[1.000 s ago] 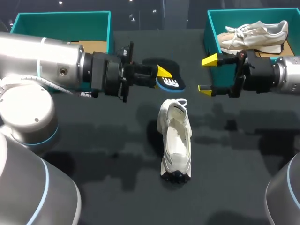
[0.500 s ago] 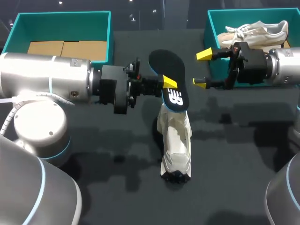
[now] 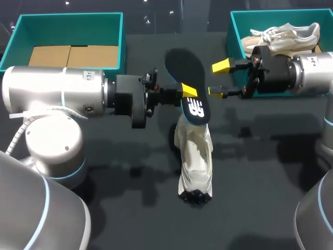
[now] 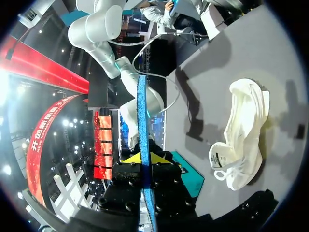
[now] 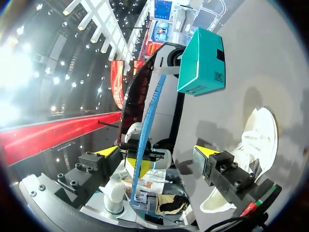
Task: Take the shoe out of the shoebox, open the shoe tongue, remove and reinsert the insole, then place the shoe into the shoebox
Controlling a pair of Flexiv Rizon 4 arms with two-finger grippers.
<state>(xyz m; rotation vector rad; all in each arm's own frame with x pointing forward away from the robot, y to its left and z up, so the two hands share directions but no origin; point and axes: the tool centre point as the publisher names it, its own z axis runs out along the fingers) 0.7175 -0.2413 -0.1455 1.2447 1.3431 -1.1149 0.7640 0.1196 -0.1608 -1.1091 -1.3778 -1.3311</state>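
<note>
A black insole (image 3: 187,83) with a blue edge and a white logo stands tilted over the toe of the white shoe (image 3: 195,161), which lies on the dark table. My left gripper (image 3: 189,91) is shut on the insole's lower half. In the left wrist view the insole (image 4: 141,116) shows edge-on between the left gripper (image 4: 143,159) tips, with the shoe (image 4: 244,135) beside it. My right gripper (image 3: 217,79) hangs open just right of the insole, apart from it. In the right wrist view the insole (image 5: 149,121) is ahead of the open right gripper (image 5: 157,152), the shoe (image 5: 256,140) beyond.
A teal shoebox (image 3: 122,36) with cardboard inside stands at the back left. A second teal box (image 3: 234,31) at the back right holds another pale shoe (image 3: 283,37). The left teal box (image 5: 200,63) also shows ahead in the right wrist view.
My left arm has turned the insole and lowered it a little to stand over the shoe's toe. The right gripper has moved left toward the insole, still open.
</note>
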